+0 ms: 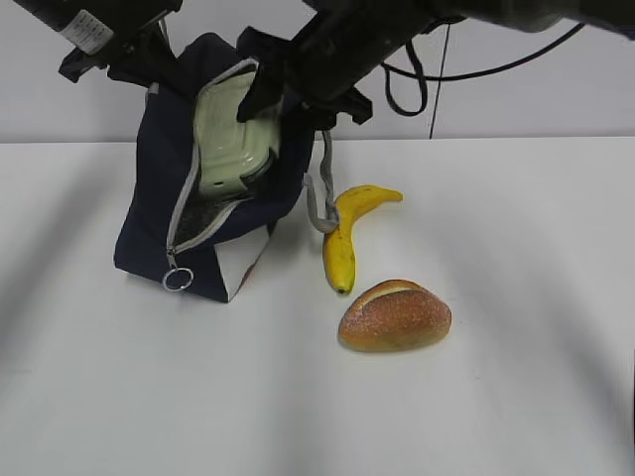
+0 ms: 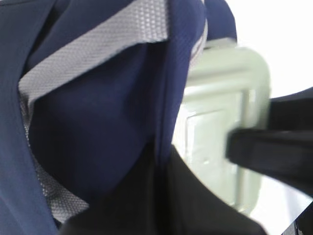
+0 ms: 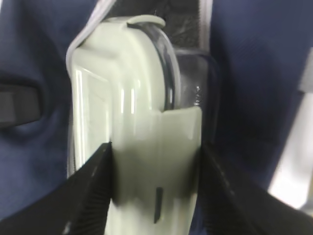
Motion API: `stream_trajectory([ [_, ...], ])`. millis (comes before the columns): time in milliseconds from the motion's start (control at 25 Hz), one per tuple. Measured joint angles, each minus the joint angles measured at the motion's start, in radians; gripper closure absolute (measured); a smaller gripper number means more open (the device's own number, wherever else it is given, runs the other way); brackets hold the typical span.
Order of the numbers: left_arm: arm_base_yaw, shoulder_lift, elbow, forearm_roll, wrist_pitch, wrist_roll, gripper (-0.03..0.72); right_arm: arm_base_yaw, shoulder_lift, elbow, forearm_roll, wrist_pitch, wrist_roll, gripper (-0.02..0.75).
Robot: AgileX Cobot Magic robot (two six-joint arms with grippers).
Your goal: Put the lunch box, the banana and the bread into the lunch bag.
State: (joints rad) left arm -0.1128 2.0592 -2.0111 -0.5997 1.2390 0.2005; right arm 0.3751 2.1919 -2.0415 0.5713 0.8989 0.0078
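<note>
White bench carries the dark navy fabric lunch bag. Right hand holds the green-lidded glass lunch box in its mouth; left hand grips the bag's top edge.

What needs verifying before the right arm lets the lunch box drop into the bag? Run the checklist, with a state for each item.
1. Right gripper clamped on the lunch box: ok, fingers on both sides of it.
2. Lunch bag mouth open wide enough: ok, the zipper is parted and the box sits in the opening.
3. Left gripper holding the bag open: ok, it is shut on the navy fabric at the bag's top edge.
4. Box fully inside: not ok, the green lid is mostly outside the opening.
5. Banana and bread clear of the bag: ok, both lie on the table to its right.
</note>
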Motion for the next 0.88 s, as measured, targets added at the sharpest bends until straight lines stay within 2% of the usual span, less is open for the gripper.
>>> stream_trajectory([
  [480,0.0,0.0,0.0,-0.003,0.0,0.0,0.688,0.082,0.105,-0.033,-0.002,-0.126,0.011,0.374],
  [880,0.0,0.033,0.0,-0.016,-0.004,0.0,0.688,0.09,0.122,-0.037,0.002,-0.159,0.013,0.374],
])
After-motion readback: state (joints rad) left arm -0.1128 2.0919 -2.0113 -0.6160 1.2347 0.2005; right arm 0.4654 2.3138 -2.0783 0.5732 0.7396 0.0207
